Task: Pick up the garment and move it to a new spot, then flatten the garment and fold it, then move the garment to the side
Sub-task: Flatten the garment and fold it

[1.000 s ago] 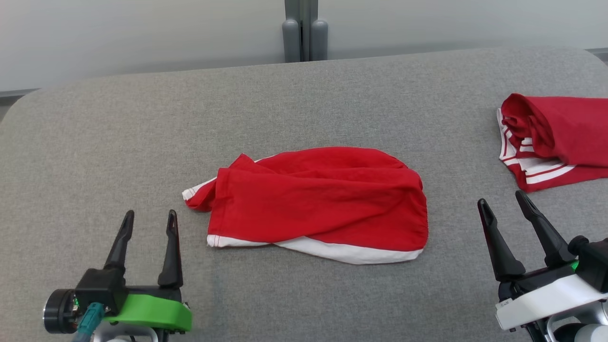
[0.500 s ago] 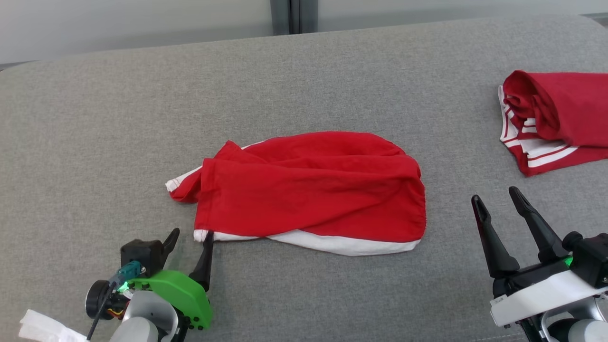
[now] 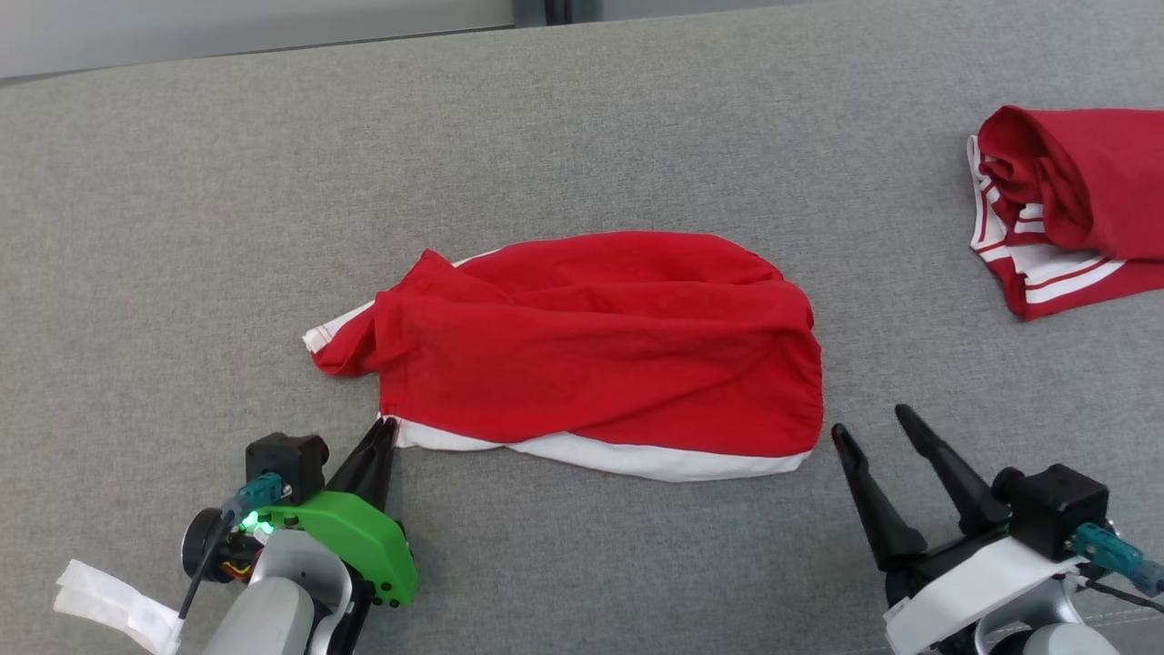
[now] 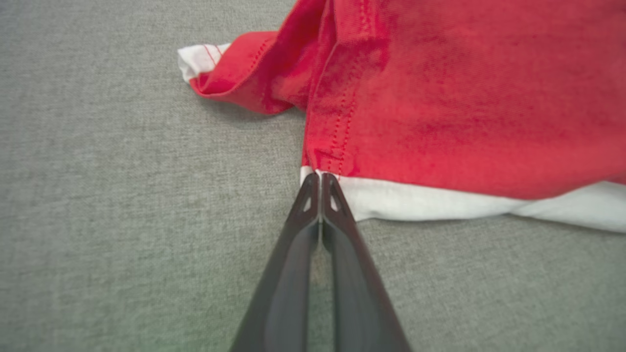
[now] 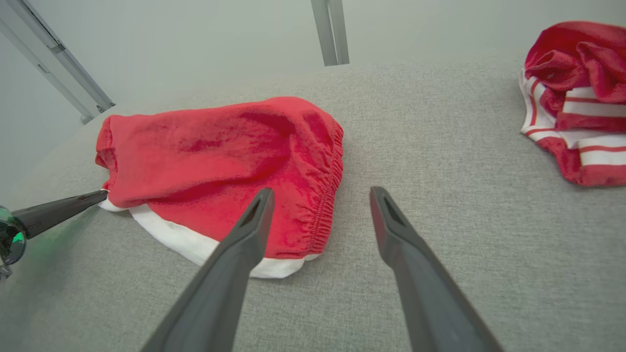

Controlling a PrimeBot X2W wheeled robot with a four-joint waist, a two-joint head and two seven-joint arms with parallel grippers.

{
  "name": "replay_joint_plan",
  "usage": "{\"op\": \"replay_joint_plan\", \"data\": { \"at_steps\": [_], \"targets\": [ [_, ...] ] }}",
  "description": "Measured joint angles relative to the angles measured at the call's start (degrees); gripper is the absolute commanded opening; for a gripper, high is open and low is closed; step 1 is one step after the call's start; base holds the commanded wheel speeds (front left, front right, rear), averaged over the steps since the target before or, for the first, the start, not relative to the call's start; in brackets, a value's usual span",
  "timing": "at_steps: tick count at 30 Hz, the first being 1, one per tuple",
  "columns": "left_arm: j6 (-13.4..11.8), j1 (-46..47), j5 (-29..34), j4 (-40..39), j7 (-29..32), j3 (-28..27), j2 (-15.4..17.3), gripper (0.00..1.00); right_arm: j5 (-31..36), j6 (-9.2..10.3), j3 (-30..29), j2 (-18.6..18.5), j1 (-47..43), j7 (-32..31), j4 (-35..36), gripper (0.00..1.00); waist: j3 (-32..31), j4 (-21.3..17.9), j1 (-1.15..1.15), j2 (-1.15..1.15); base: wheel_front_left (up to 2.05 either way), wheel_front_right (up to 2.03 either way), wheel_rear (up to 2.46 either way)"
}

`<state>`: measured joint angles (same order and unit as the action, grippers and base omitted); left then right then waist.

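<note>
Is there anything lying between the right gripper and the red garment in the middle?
Nothing visible. Between the right gripper and the elastic edge of the garment there is just bare grey surface. The second garment lies farther right, out of the path.

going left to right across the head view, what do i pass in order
left gripper → red shorts → right gripper → red garment with white stripes

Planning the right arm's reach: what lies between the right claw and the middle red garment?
Nothing: the head view shows bare grey surface between the right claw and the garment.
</note>
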<state>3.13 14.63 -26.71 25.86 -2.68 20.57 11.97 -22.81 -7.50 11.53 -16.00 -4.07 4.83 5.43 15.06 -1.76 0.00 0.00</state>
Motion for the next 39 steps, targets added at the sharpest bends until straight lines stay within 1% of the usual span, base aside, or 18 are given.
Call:
{"op": "replay_joint_plan", "data": {
  "at_steps": [4,8,13,14,15,16,19,22,29,34,39],
  "targets": [
    [0.15,0.83,0.02,0.09,-0.44,0.55,-0.45,0.00,-1.54,-0.01,4.19,-0.42,1.37,0.57,-5.05,1.00,0.93,0.93,0.00,0.00,0.00,0.00,0.00],
    [0.18,1.66,0.02,0.03,-1.34,0.78,-0.74,0.00,-2.78,0.00,6.61,-0.57,3.83,2.16,-11.09,1.00,1.83,1.84,0.00,0.00,0.00,0.00,0.00],
    [0.16,1.68,-0.09,-0.23,-2.57,0.69,-0.92,0.00,-3.93,0.00,9.14,-0.42,7.47,4.13,-16.59,1.00,2.01,2.49,0.00,0.00,0.00,0.00,0.00],
    [0.13,1.60,-0.29,-0.47,-3.09,0.59,-0.99,0.00,-4.17,0.00,9.88,-0.44,8.05,4.38,-17.46,0.48,1.84,2.49,0.00,0.00,0.00,0.00,0.00],
    [0.12,1.55,-0.48,-0.75,-3.37,0.51,-1.05,0.00,-4.23,0.00,10.51,-0.59,8.45,4.61,-18.09,0.29,1.66,2.50,0.00,0.00,0.00,0.00,0.00],
    [0.03,1.43,-0.54,-1.18,-3.77,0.44,-1.13,0.00,-4.46,0.00,10.93,-0.60,8.71,5.55,-18.44,0.00,1.41,2.51,0.00,0.00,0.00,0.00,0.00],
    [-0.62,0.74,-0.73,-3.31,-5.13,0.04,-1.27,0.00,-4.69,-0.01,11.31,-1.13,9.61,7.36,-18.23,0.00,0.45,2.52,0.00,0.00,0.00,0.00,0.00],
    [-1.22,0.14,-0.52,-7.40,-6.26,-0.10,-1.01,0.00,-4.59,-0.01,9.91,-1.82,9.62,8.57,-15.83,0.00,-0.71,2.47,0.00,0.00,0.00,0.00,0.00],
    [-3.36,-0.25,2.04,-22.16,-7.49,-0.96,1.60,0.00,-1.97,-0.01,4.31,-4.16,10.72,9.37,-5.17,0.00,-4.00,1.74,0.00,0.00,0.00,0.00,0.00],
    [-5.54,0.14,4.23,-33.68,-7.48,-2.27,3.47,0.00,0.42,-0.01,0.12,-6.36,12.83,5.88,4.28,0.00,-6.65,0.88,0.00,0.00,0.00,0.00,0.00],
    [-7.27,3.35,7.23,-44.66,-7.02,-3.63,4.95,0.00,2.37,-0.02,-5.42,-8.11,15.13,0.26,13.95,0.00,-8.89,0.14,0.00,0.00,0.00,0.00,0.00]
  ]
}}
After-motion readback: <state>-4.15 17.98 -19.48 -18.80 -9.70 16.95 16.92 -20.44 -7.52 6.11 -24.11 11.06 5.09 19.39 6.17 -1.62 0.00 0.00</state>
